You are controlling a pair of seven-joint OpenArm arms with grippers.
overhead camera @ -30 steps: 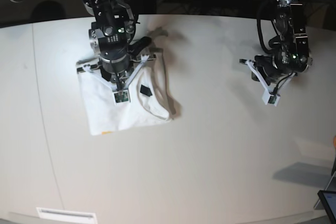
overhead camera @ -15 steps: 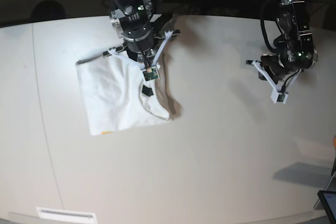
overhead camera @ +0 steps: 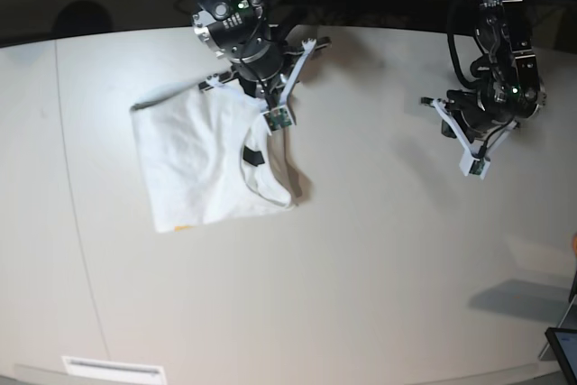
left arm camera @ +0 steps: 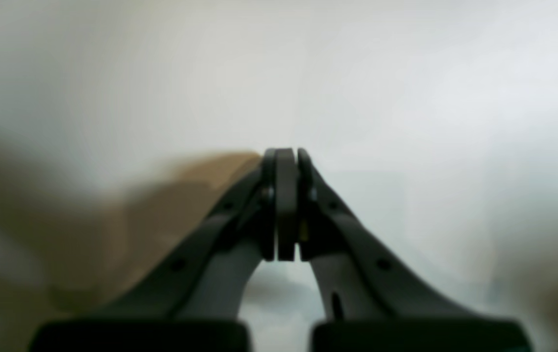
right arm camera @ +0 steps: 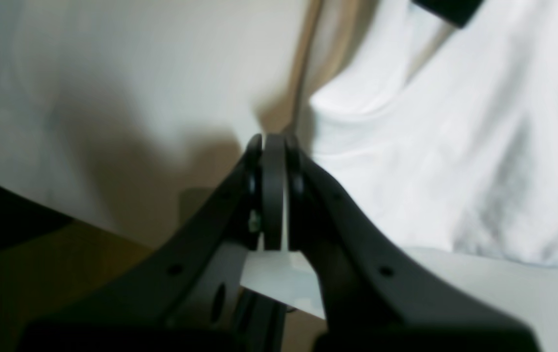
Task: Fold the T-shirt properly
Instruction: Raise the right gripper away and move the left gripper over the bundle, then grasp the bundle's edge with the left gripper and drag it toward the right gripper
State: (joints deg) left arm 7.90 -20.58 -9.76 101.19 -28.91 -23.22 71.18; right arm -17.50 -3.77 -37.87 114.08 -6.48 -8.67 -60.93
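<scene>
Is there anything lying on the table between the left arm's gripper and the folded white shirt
Nothing visible. In the base view only bare pale tabletop lies between the left gripper and the folded white cloth T-shirt. The right gripper, jaws shut, sits at the shirt's far edge, off that path.

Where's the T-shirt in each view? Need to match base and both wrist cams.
Base: the T-shirt lies folded on the table, left of centre, below the right gripper.
Right wrist: white cloth fills the right half, beyond the shut jaws.
Left wrist: not in it; only blurred table.
Shared landmark: the black neck tag, top right in the right wrist view.
</scene>
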